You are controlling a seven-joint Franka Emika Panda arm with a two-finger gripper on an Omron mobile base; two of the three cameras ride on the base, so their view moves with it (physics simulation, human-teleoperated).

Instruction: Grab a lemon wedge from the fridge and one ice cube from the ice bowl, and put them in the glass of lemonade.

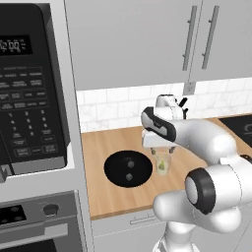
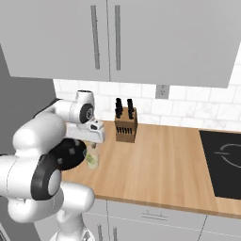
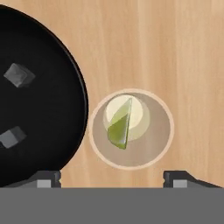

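Directly above the glass of lemonade (image 3: 131,129): gripper (image 3: 113,178), fingers spread wide, grasping nothing.
Inside the glass, lemon wedge (image 3: 120,127), yellow-green, standing on edge; just beside the glass, ice bowl (image 3: 65,83), black, holding two ice cubes (image 3: 18,75); under both, wooden counter (image 3: 175,52).

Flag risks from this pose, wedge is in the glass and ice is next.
1. The glass of lemonade stands close beside the ice bowl; swinging low toward the bowl could tip it.
2. Both ice cubes are tiny and apart, so the open fingers may push one away rather than pinch it.
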